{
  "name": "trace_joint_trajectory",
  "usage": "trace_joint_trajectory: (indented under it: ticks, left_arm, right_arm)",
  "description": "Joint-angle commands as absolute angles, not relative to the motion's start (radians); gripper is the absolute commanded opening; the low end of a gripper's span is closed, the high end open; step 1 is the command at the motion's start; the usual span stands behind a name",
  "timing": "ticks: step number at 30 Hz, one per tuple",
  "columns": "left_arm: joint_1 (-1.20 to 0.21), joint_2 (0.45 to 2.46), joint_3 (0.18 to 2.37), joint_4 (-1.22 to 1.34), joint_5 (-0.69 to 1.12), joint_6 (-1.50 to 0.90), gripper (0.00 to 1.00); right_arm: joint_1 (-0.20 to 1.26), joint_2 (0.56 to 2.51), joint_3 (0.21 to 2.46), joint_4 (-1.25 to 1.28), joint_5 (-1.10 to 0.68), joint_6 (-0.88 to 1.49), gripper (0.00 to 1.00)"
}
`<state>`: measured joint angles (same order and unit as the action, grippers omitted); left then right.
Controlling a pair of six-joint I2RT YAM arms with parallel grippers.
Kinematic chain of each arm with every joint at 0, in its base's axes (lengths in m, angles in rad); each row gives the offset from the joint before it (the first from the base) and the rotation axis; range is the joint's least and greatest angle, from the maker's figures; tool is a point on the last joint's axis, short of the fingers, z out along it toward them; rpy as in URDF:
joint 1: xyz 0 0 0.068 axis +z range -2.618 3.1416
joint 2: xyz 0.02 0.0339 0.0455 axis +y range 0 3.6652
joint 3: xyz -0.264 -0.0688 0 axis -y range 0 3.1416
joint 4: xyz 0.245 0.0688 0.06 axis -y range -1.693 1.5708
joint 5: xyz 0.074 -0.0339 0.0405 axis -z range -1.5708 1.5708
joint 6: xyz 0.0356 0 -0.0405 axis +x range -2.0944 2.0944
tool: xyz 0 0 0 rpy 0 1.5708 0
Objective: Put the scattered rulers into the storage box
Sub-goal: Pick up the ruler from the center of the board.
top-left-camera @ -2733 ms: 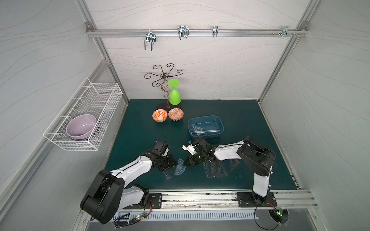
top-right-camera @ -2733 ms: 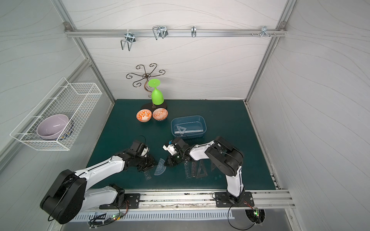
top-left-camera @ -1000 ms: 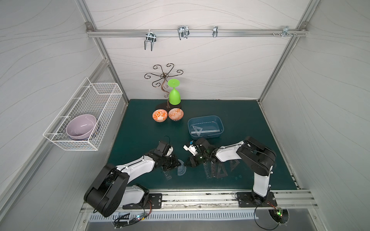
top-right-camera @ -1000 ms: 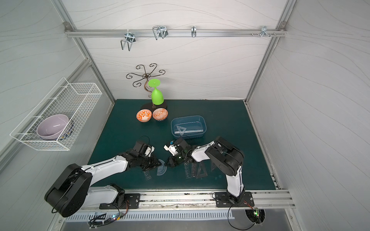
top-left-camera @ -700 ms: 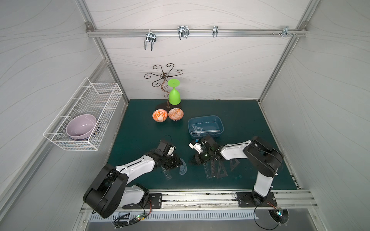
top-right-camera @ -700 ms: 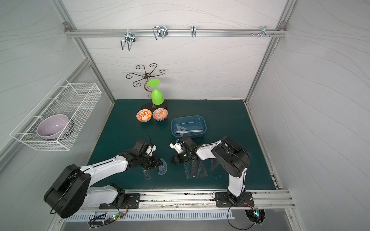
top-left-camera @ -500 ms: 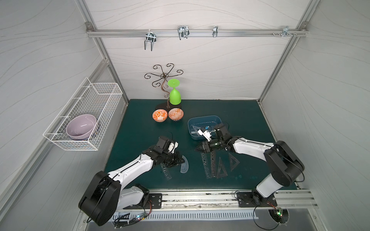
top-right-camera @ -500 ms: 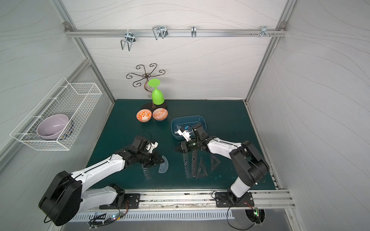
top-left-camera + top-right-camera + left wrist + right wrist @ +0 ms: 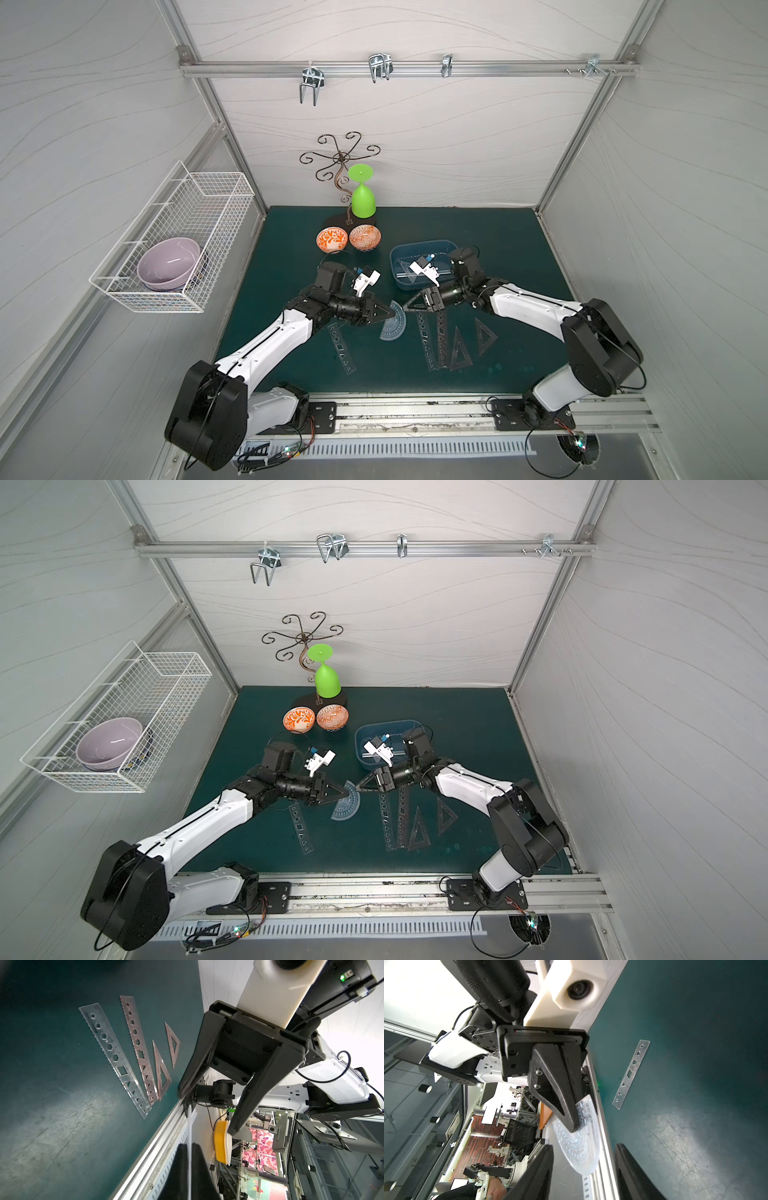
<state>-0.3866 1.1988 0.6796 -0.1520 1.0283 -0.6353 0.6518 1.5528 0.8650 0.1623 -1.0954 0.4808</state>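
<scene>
Blue box (image 9: 420, 244) sits mid-mat, right of the orange bowls (image 9: 331, 240). Inside are clear rulers: a triangle (image 9: 404, 266) and a strip can be made out, and the rest is hidden under the right wrist. The wire basket (image 9: 216, 195) on the left wall holds a purple bowl (image 9: 169, 262).

Rulers on the mat (image 9: 478, 232) are all thin, flat and transparent:
- one strip (image 9: 343, 349) lies alone by the left arm
- two strips (image 9: 428, 340) lie side by side, with hexagon, square and triangle cut-outs and a wavy edge
- two open triangles (image 9: 459, 349) lie just right of them

The protractor (image 9: 392, 323) is half-round with a printed scale, between the grippers, in front of the box.

The left gripper (image 9: 387, 309) is closed on the protractor, pinching one edge. In its wrist view the sheet shows edge-on as a thin white line between the fingers (image 9: 180, 1167).

The right gripper (image 9: 409, 306) has its jaws about half apart and empty, tips just beside the protractor. Whether they touch it cannot be told.
</scene>
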Motion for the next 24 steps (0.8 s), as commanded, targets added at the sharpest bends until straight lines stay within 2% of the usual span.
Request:
trace_joint_trajectory:
  ticks: [1,5,11,16,17,18,19,20,24]
  left_arm:
    - [-0.383,1.205,0.696,-0.057,1.083,-0.634,0.0]
    - [-0.383,1.208,0.699,-0.052,1.081,-0.624,0.0]
    - [-0.383,1.221,0.709,-0.057,1.071,-0.602,0.0]
    - [-0.382,1.239,0.74,-0.121,1.024,-0.545,0.0]
    - [-0.379,1.248,0.769,-0.183,0.991,-0.51,0.12]
    - [-0.379,1.258,0.815,-0.279,0.935,-0.472,0.35]
    - [-0.379,1.268,0.864,-0.372,0.858,-0.44,0.48]
    - [-0.379,1.277,0.914,-0.447,0.78,-0.412,0.55]
    - [-0.367,1.291,0.996,-0.57,0.481,-0.365,0.72]
  right_arm:
    - [0.669,1.584,0.881,0.199,-1.135,0.525,0.52]
    - [0.669,1.594,0.889,0.219,-1.144,0.548,0.46]
    - [0.659,1.603,0.888,0.279,-1.161,0.608,0.15]
    - [0.63,1.607,0.89,0.272,-1.132,0.625,0.0]
    - [0.609,1.608,0.891,0.264,-1.11,0.624,0.0]
    - [0.587,1.612,0.895,0.255,-1.087,0.621,0.0]
    - [0.564,1.623,0.908,0.235,-1.062,0.607,0.0]
    - [0.534,1.641,0.931,0.201,-1.026,0.593,0.0]
    - [0.418,1.73,1.028,0.126,-0.859,0.545,0.0]
